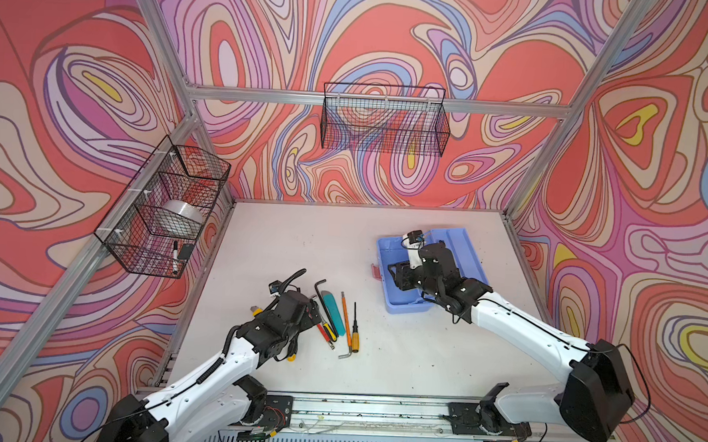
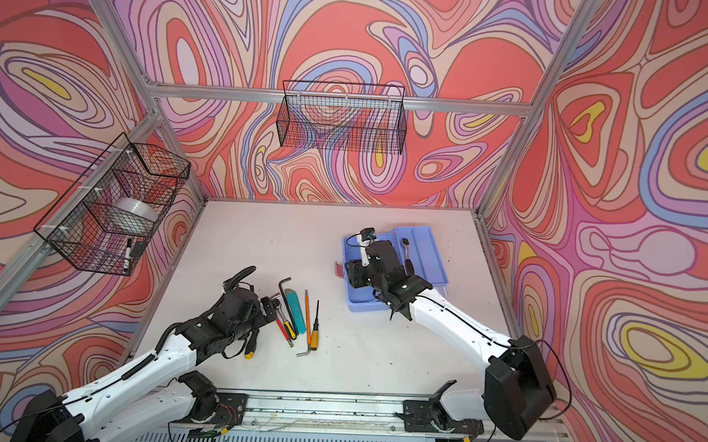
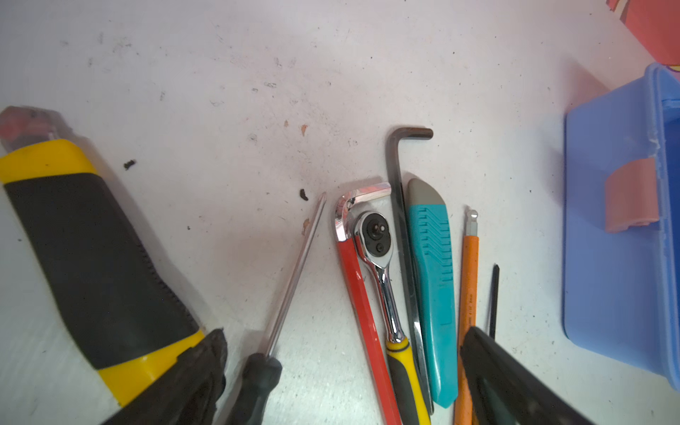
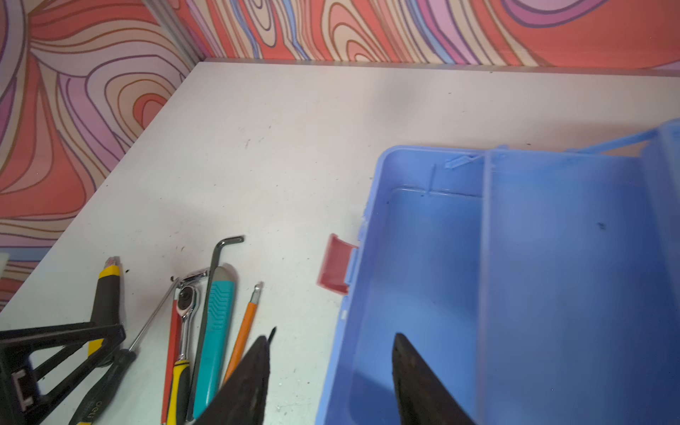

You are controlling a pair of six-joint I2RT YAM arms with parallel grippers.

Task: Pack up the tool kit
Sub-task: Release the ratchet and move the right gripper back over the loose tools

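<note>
- The tool kit [image 1: 402,304] stands open on the table, its pink latch [image 4: 336,265] on the wall that faces the row of tools [image 1: 334,321]
- The right gripper [image 4: 331,336] hangs over this latch wall of the tool kit, jaws apart and holding nothing: one finger is over the deep compartment, the other is outside, over the table
- The left gripper [image 3: 346,335] is beside the tool kit on the latch side, jaws wide apart above the row, nothing clamped; this arm is the nearer one to the tools
- The tools lie side by side, their long axes nearly parallel to the latch wall, so I judge that each one must travel sideways toward the tool kit
- The left wrist view shows clearly the ratchet [image 3: 379,250] and the red hex key [image 3: 358,294], which the arm partly covers in both top views; the right wrist view shows the deep compartment bare; a top view shows a small dark tool [image 2: 405,254] in the tray, too small to name
</note>
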